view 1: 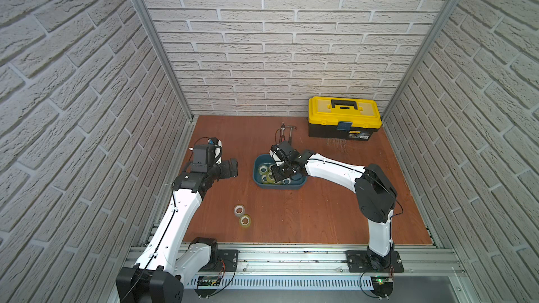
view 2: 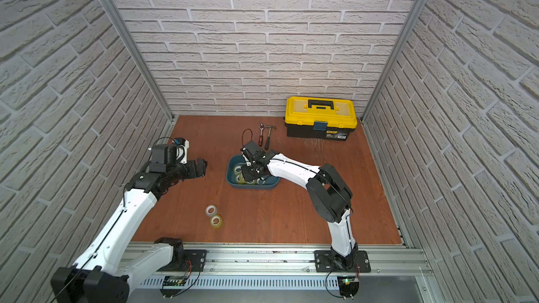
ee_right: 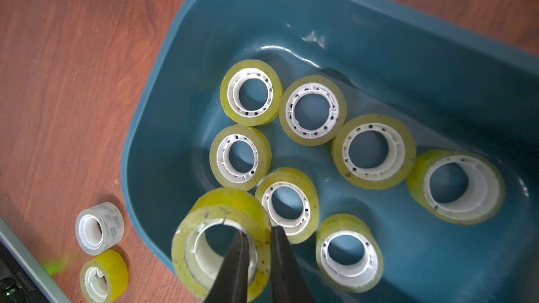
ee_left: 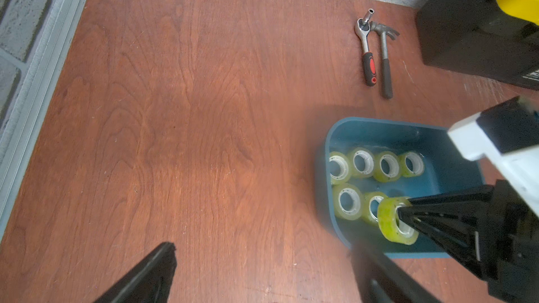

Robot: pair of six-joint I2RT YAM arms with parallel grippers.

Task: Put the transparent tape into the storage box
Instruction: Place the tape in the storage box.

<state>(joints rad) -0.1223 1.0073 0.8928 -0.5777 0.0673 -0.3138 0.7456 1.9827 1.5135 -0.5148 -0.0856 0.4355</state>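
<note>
You have the right gripper (ee_right: 259, 236) pinched narrow on the wall of a yellowish transparent tape roll (ee_right: 227, 199), with one finger through the core and one outside. Both your wrist views show that grip plainly. The right one places the roll over a corner of the storage box (ee_right: 204, 39), above seven other rolls (ee_right: 415, 190) lying flat on the box floor. Your left wrist view adds that the held roll is tilted, and it shows a ratchet (ee_left: 366, 51) and a hammer (ee_left: 385, 62) lying side by side beyond the box. In both top views the wrist hides the grip, but a top view shows the yellow-lidded toolbox (view 1: 344, 112) by the back wall. A clear roll (view 1: 239, 210) and a yellow roll (view 1: 245, 220) sit touching on the table (view 1: 320, 214), well apart from the box. Your left gripper (ee_left: 265, 248) is spread wide over bare wood beside the box.
</note>
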